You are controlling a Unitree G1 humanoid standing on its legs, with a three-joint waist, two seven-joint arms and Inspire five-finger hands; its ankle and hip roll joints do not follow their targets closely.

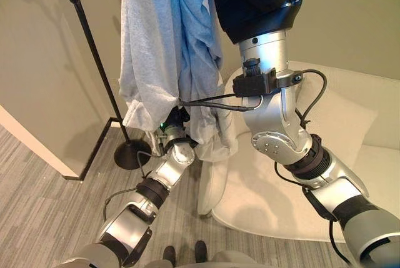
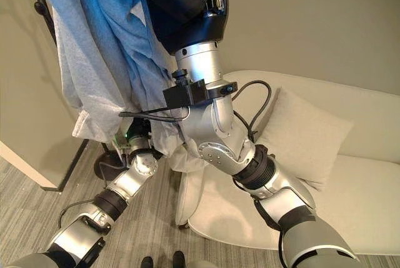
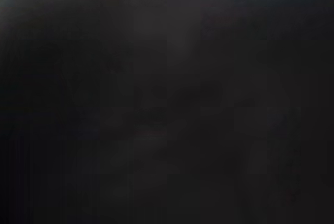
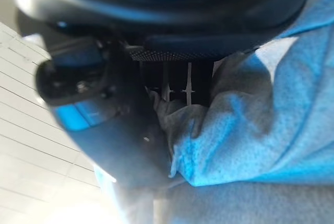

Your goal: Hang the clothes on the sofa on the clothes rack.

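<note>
clothes being lifted toward the rack, both arms working in the cloth

the grey garment, lit blue near the top, is hanging bunched together beside the clothes rack pole, well above the white sofa and its cushion. the right hand is raised high, its fingers curling into the cloth and holding it up. the left hand is reaching under the hems, buried in fabric, so i cannot tell how its fingers are set. judging by this, the hanging step is under way; next the cloth needs carrying over to a rack arm.
</note>
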